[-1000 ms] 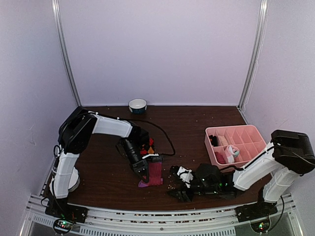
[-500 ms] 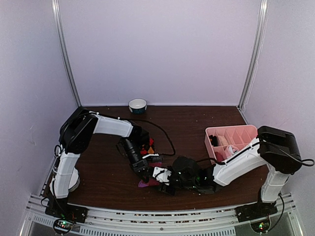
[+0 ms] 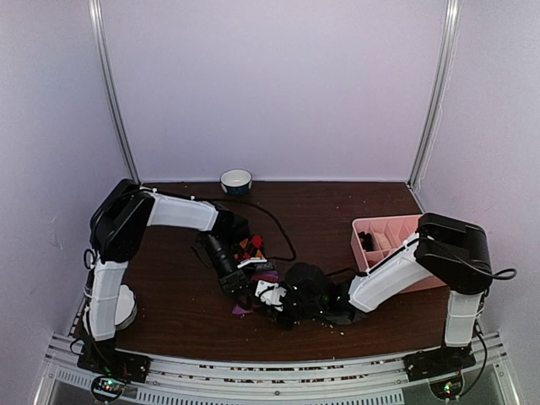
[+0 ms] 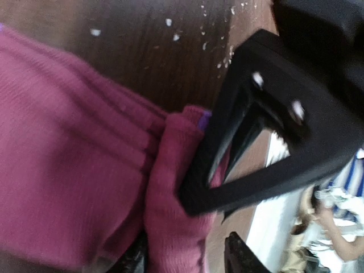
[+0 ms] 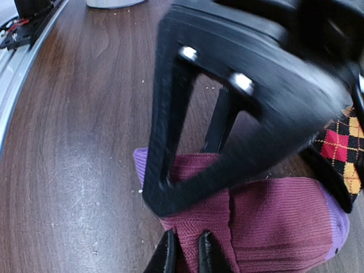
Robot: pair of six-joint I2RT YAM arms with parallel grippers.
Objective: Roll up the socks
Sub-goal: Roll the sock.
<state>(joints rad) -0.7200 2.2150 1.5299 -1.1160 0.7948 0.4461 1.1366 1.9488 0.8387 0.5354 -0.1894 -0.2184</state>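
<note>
The purple-magenta sock (image 5: 273,222) lies bunched on the dark table, showing in the top view as magenta scraps (image 3: 268,276) between the two grippers. My right gripper (image 5: 187,253) is shut on a fold of its ribbed fabric. My left gripper (image 4: 186,259) stands open, with a hump of the same sock (image 4: 85,170) between its fingers and a gap at the right finger. Both grippers meet over the sock (image 3: 257,291). The black argyle sock (image 5: 341,142) lies just behind, beside the left gripper (image 3: 251,246).
A pink compartment tray (image 3: 371,232) sits at the right, partly behind the right arm. A small bowl (image 3: 236,180) stands at the back wall. A black cable (image 3: 283,232) loops across the table. White crumbs (image 4: 170,23) dot the wood.
My right arm swept left from near the tray to the magenta sock and shut on a fold. My left gripper, shut before, opened over the sock.
</note>
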